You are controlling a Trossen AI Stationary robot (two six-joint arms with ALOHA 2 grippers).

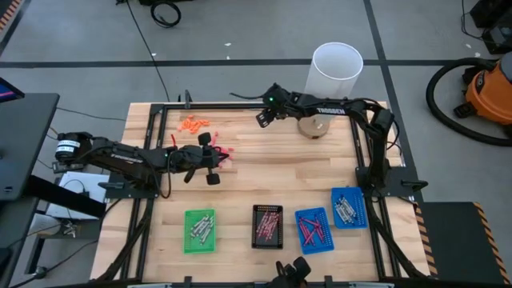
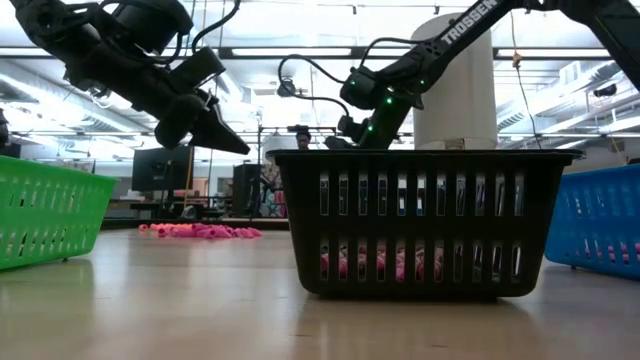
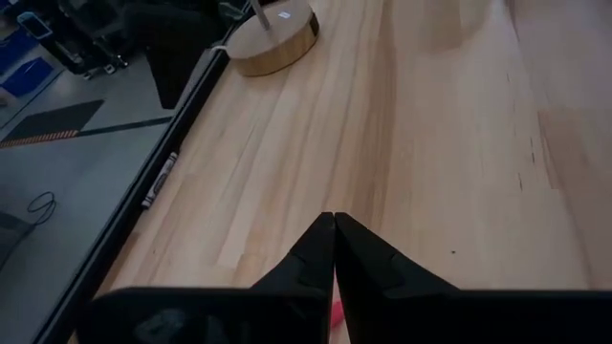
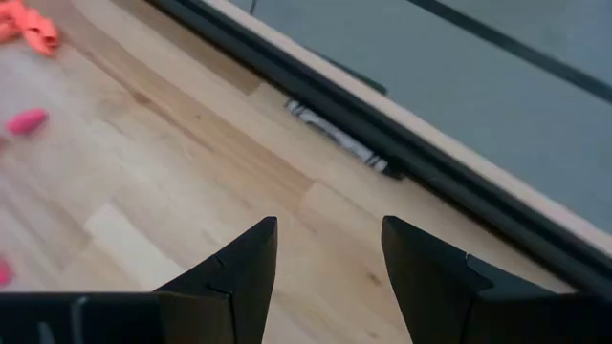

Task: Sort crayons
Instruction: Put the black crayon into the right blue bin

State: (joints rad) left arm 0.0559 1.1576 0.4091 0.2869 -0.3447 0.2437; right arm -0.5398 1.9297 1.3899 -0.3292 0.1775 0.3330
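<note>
A small heap of pinkish-red crayons [image 1: 226,152] lies on the wooden table, and it also shows in the low view [image 2: 200,231]. Orange crayons [image 1: 192,124] lie farther back on the left. My left gripper [image 1: 218,160] hovers shut right beside the pink heap, its fingertips [image 3: 332,218] together with nothing showing at the tips. My right gripper [image 1: 262,120] hangs open above the bare table near the far edge, right of the orange crayons [image 4: 29,29]. One pink crayon [image 4: 27,121] lies off to its side. Its fingers [image 4: 330,225] have nothing between them.
Along the near edge stand a green tray [image 1: 200,230], a black tray [image 1: 267,226] and two blue trays [image 1: 314,230] [image 1: 349,208], each holding crayons. A lamp with a white shade [image 1: 336,68] stands near the far edge, on a round wooden base [image 1: 314,126]. A black frame rail [image 4: 402,153] runs along the far edge.
</note>
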